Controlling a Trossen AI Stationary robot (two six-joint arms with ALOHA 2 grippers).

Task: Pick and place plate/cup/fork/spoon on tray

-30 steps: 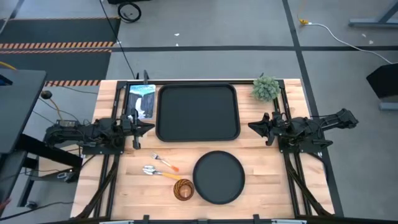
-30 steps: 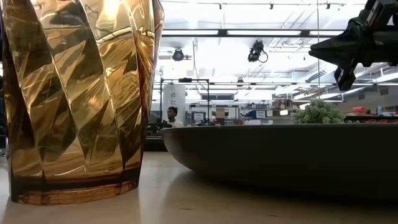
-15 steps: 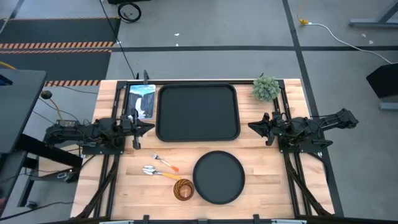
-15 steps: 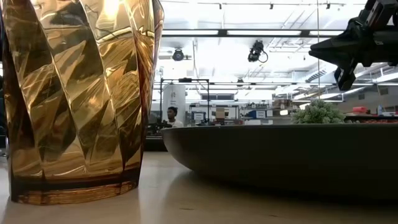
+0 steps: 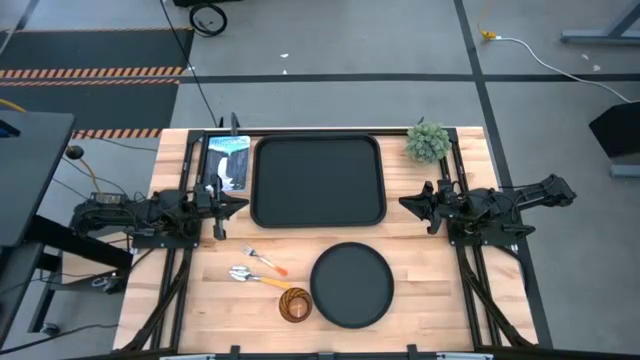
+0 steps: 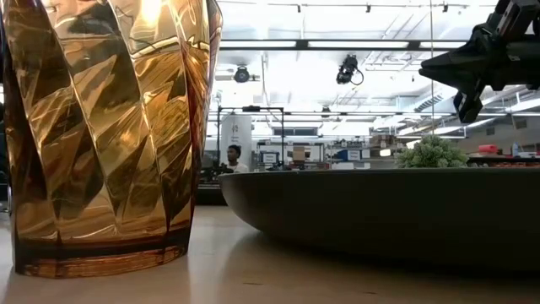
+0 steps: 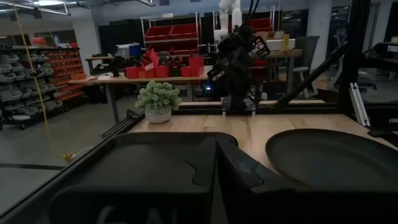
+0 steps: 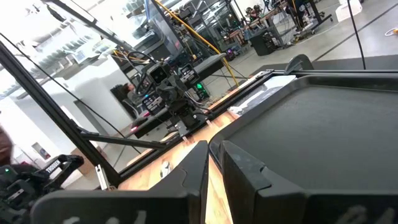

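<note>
High view: the left pincer (image 5: 232, 205) hangs over the table's (image 5: 420, 290) left side, just beside the tray's left edge, its fingers drawn together on nothing. The right pincer (image 5: 410, 204) mirrors it just off the tray's right edge, slightly open and empty. Neither has moved since the earlier frames, and nothing on the table has shifted.

Between them lies one black rectangular tray (image 5: 318, 181) at the far middle, bare. One round black plate (image 5: 351, 285) sits near of it, well apart. One amber ribbed cup (image 5: 295, 304) stands upright just left of the plate. One fork (image 5: 262, 260) and one spoon (image 5: 250, 276), both orange-handled, lie side by side left of the plate, far of the cup.

One blue-white picture card (image 5: 229, 160) lies at the tray's far left; one green plant ball (image 5: 428, 141) sits at the far right corner. No writing can be read on anything.
</note>
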